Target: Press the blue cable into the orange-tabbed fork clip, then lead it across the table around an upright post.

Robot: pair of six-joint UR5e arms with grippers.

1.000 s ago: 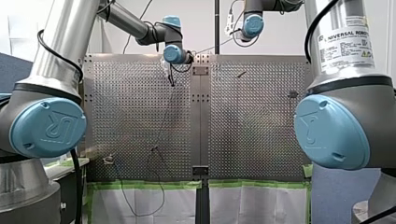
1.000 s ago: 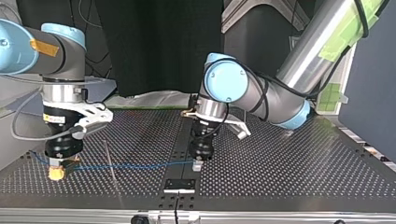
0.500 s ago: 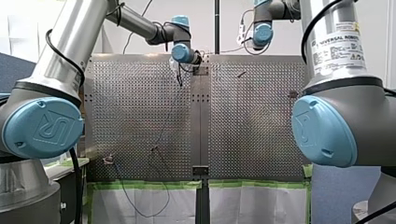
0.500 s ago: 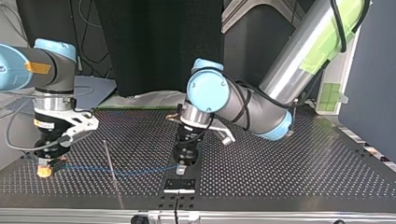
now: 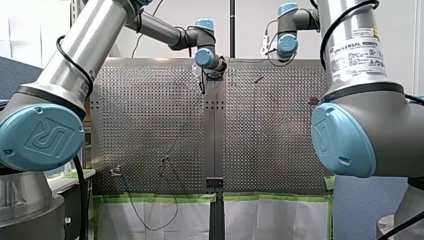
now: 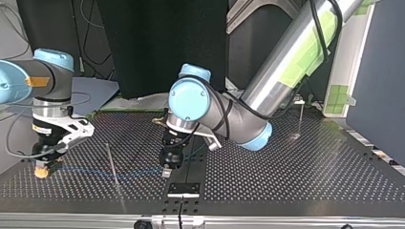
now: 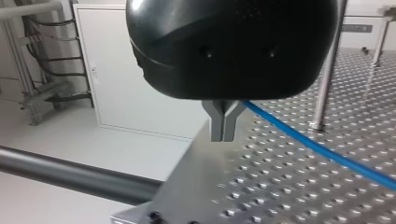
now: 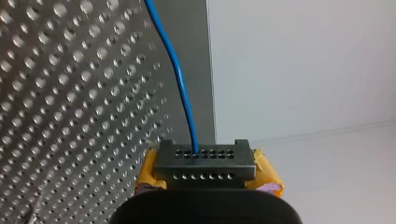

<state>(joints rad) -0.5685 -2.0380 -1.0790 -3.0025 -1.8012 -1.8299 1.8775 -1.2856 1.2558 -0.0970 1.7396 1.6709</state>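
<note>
Nearest me, at the front edge of the table [image 6: 286, 191] in the top view, sits a small black bracket [image 6: 184, 189]. Just behind it the blue cable [image 7: 289, 127] runs low over the perforated plate, strung in a shallow line between the two grippers. My left gripper [image 6: 166, 171] reaches in to the middle. Its narrow metal fingers [image 7: 217, 123] are pinched together on the cable, which trails off to one side over the holes. At the top view's left, my right gripper [image 6: 42, 171] clamps the other stretch. There the cable drops straight into the dark block between its yellow pads [image 8: 264, 173]. A thin upright post [image 6: 111, 162] stands between the two grippers, close to the line. I cannot tell whether the cable passes in front of it or behind it. Further back a second post [image 6: 300, 119] stands well apart. I cannot pick out the orange-tabbed fork clip.

The cable looks thin, light and limp. I judge it will bend at a touch and hold no shape, so any slack will droop onto the plate. Its smooth jacket may slide through metal fingers under a hard pull, and too fierce a pinch could kink it. The best hold, I think, is close on either side of the part being seated or wrapped, with only a short span taut between the grips.
</note>
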